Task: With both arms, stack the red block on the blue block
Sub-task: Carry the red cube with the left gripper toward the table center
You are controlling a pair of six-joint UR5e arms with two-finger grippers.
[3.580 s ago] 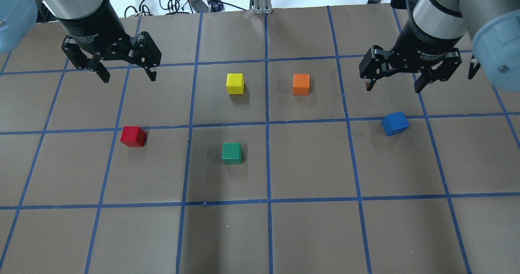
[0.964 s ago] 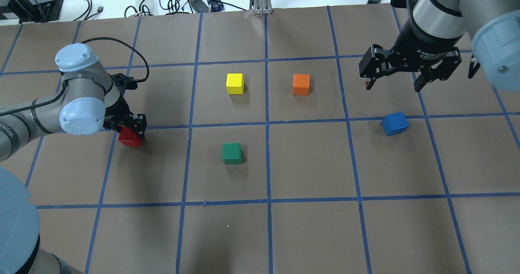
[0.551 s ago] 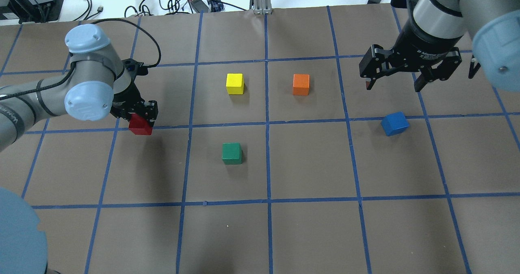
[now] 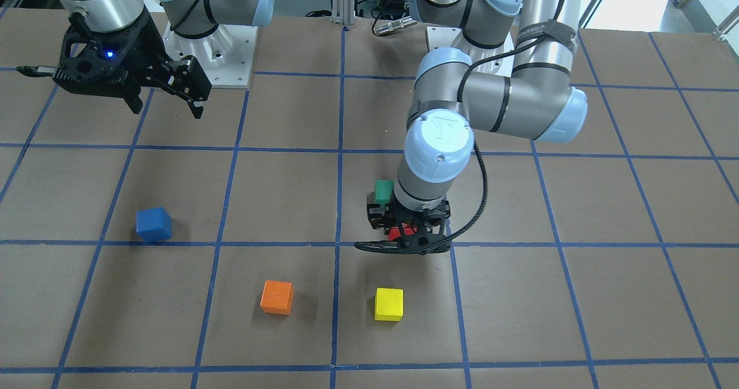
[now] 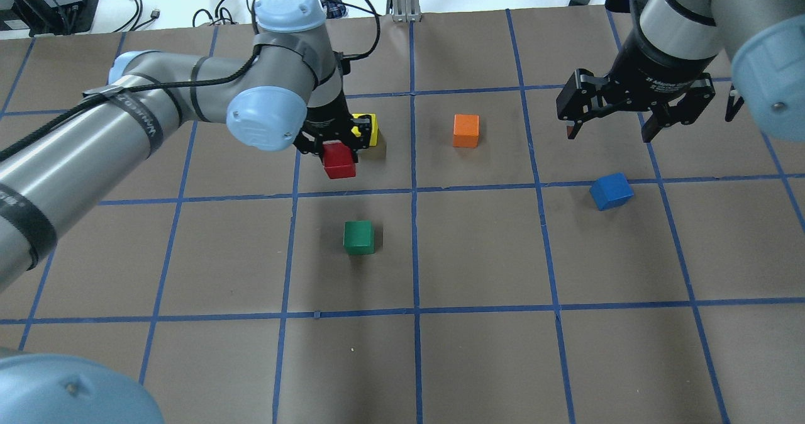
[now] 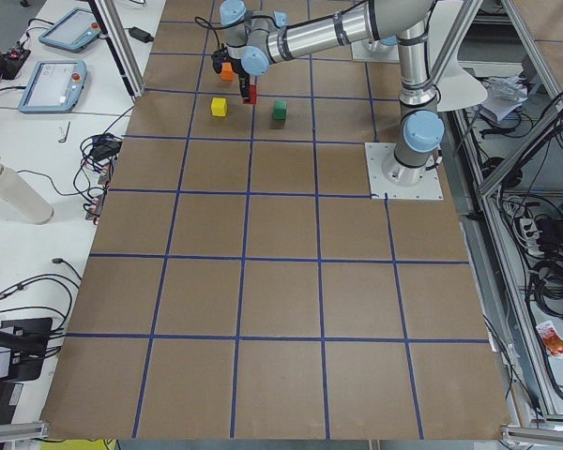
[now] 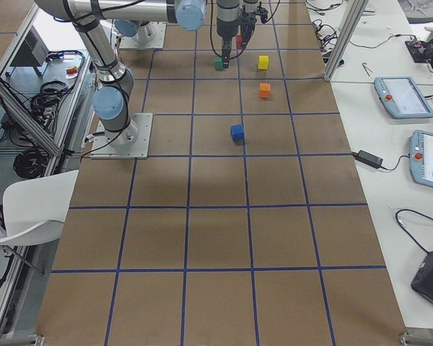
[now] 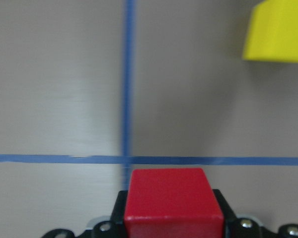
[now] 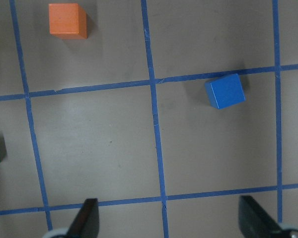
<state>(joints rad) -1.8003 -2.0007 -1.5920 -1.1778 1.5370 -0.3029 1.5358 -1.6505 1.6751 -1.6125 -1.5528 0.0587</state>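
Five cubes, one per colour: the matte red block (image 5: 339, 163) pinched in the left end effector (image 5: 338, 151), the blue block (image 5: 611, 190) near the spread right end effector (image 5: 609, 136).

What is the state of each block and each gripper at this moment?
left gripper: shut on the red block
red block: held above the table
right gripper: open, empty
blue block: on the table, free
green block: on the table
yellow block: on the table
orange block: on the table
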